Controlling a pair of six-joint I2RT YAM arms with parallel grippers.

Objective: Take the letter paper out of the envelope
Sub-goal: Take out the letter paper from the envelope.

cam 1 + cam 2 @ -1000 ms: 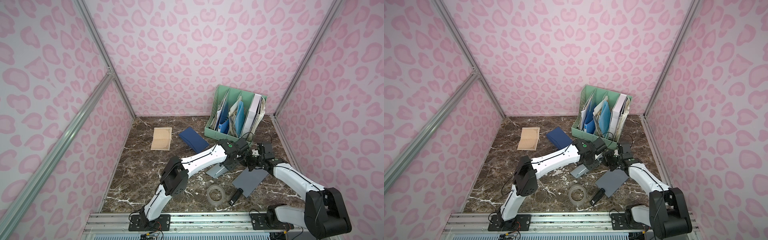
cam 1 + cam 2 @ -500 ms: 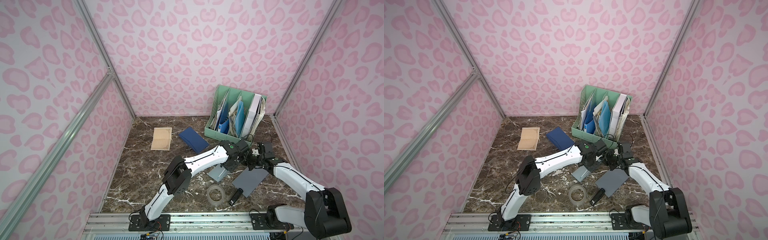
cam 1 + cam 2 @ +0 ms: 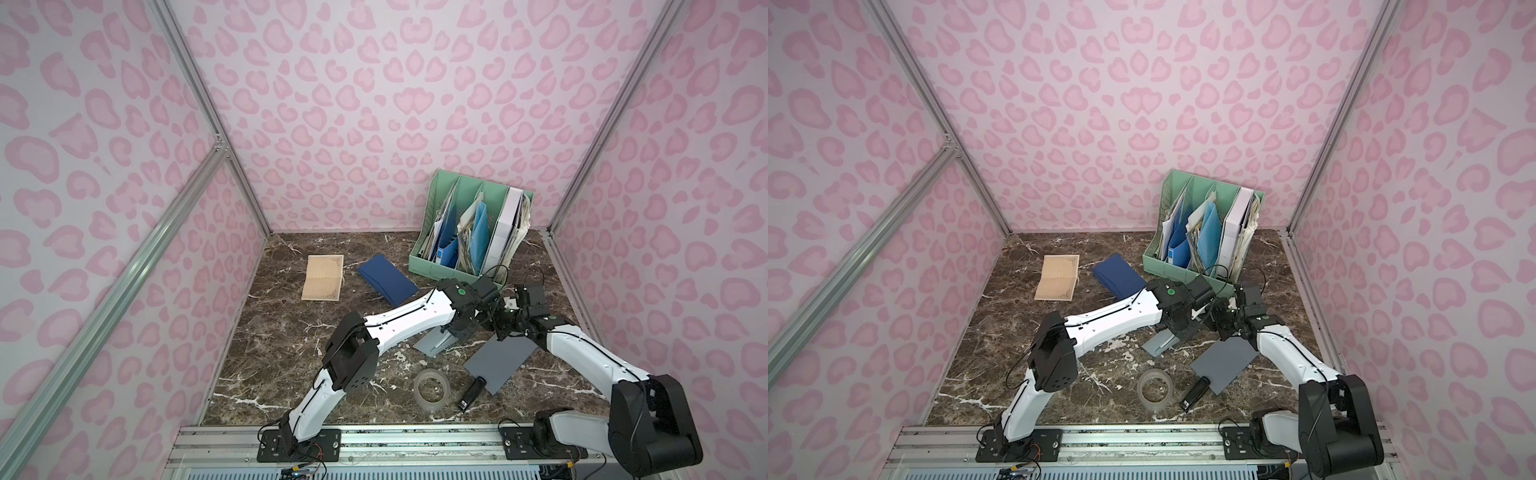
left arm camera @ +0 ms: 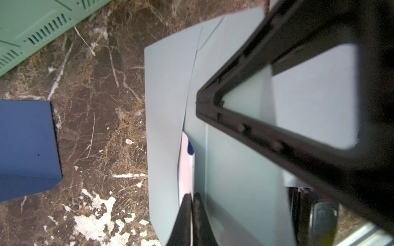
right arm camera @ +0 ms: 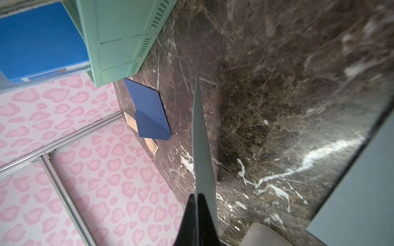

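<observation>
- Nearest the rail, a tape roll [image 3: 432,390] and a black stapler [image 3: 471,394] lie on the marble table [image 3: 291,332], just beside a dark grey sheet [image 3: 498,365]
- Beyond them the grey envelope [image 3: 434,344] is held up off the table under the left gripper [image 4: 190,204], whose jaws are pinched together on the white letter paper [image 4: 185,168] peeking from the envelope's mouth; most of the paper is inside
- The right gripper [image 5: 197,204] has its jaws closed on a thin grey edge of the envelope
- Farther back lie a navy folder [image 3: 386,278] and a tan notebook [image 3: 323,277], with a green file rack [image 3: 440,268] at the back
</observation>
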